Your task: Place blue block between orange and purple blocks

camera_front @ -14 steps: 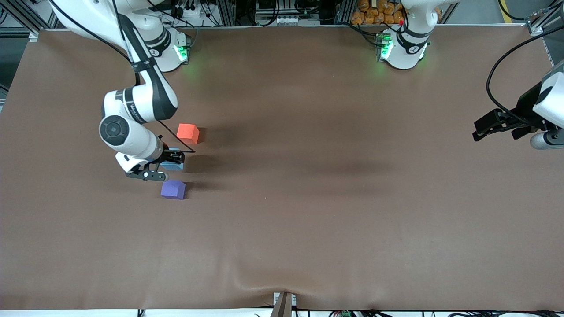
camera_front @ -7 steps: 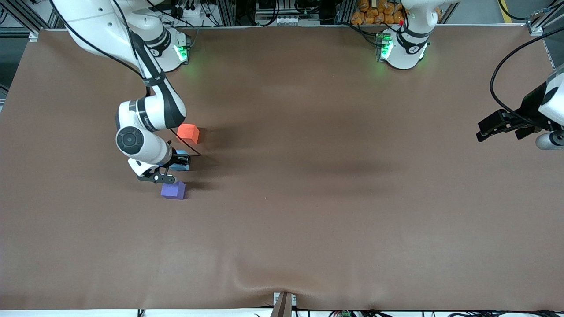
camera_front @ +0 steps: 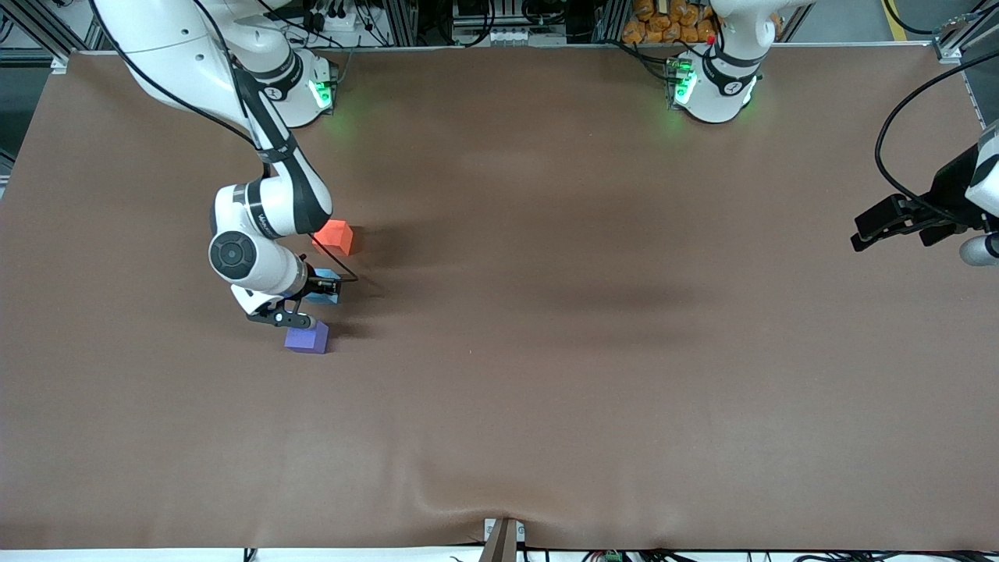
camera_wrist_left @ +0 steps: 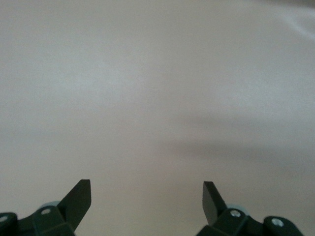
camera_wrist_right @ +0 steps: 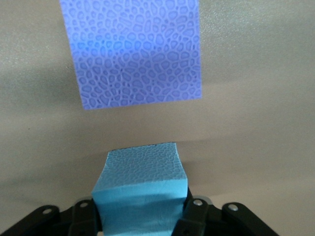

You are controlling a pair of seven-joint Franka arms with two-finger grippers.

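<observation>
We see the right end effector (camera_front: 312,300) gripping the blue block (camera_front: 323,289) (partly hidden) between the orange block (camera_front: 334,236) and purple block (camera_front: 307,337) on the bench (camera_front: 593,351). The left end effector (camera_wrist_left: 146,196) waits open.

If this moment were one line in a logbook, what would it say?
right gripper: shut on blue block, between orange block and purple block | left gripper: open, waiting

right hand (camera_front: 312,300) carrying blue block (camera_front: 324,289) shifted toward the left arm's end, left hand (camera_front: 897,224) drawn slightly outward
</observation>
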